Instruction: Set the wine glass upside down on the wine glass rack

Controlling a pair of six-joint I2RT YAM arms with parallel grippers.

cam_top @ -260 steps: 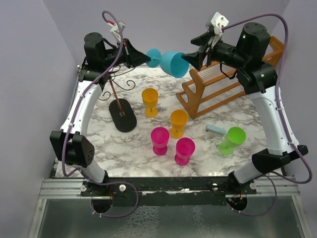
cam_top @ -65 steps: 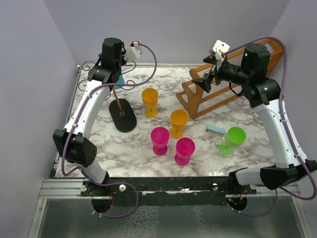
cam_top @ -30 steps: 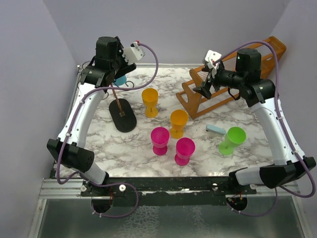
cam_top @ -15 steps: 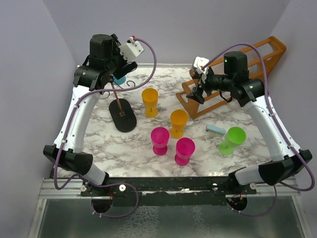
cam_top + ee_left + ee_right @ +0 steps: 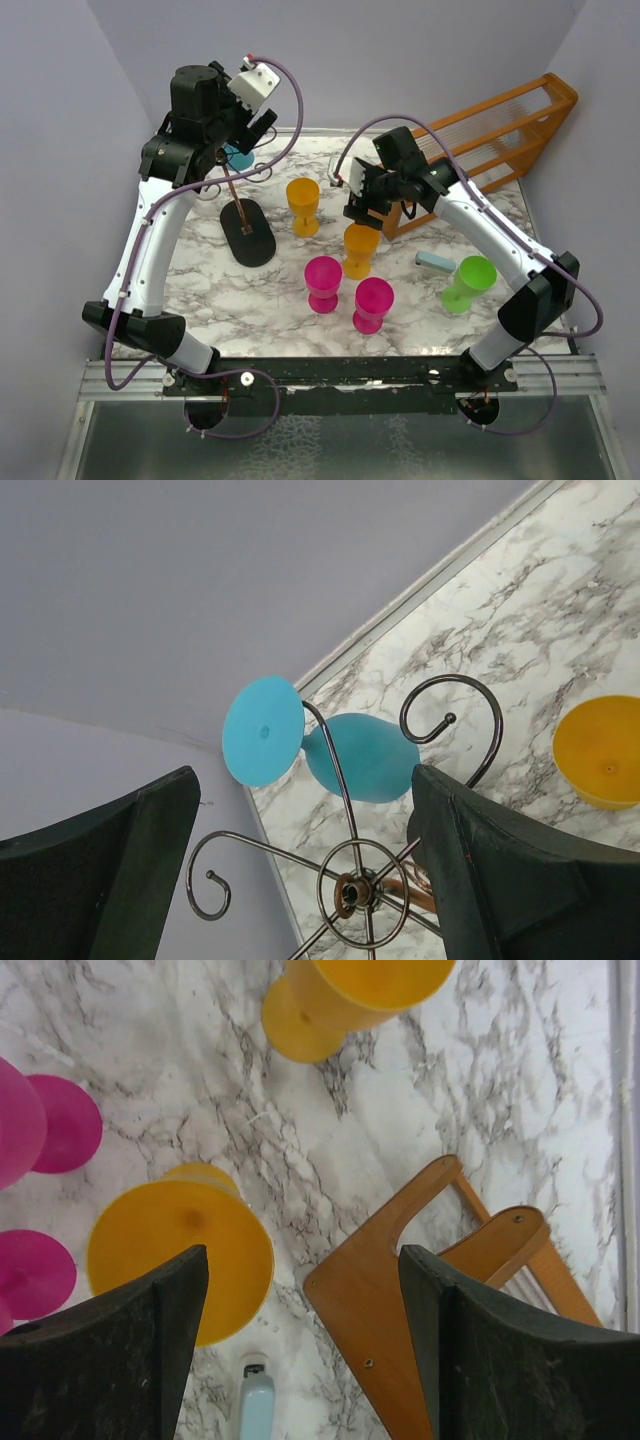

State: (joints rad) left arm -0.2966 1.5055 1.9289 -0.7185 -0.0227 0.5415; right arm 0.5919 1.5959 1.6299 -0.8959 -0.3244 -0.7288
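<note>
A blue wine glass [image 5: 360,758] hangs upside down, foot [image 5: 262,730] uppermost, on a curled arm of the dark wire wine glass rack [image 5: 352,892]. In the top view the glass [image 5: 238,158] shows behind the rack's slanted stem, above the black oval base [image 5: 248,232]. My left gripper [image 5: 302,780] hovers above the rack, open and holding nothing, and shows at the back left [image 5: 258,128]. My right gripper [image 5: 303,1260] is open and empty over the table's middle [image 5: 360,205], just above an upright orange glass [image 5: 180,1250].
A second orange glass [image 5: 303,203], two pink glasses [image 5: 323,282] [image 5: 372,303] and an upright green glass [image 5: 468,282] stand mid-table. A small pale blue object [image 5: 434,261] lies near the green one. A large wooden slatted rack [image 5: 490,130] fills the back right.
My right arm has swung left and down from the wooden rack to above the orange glass, its jaws narrowing slightly. My left gripper has moved left, away from the hanging blue glass.
</note>
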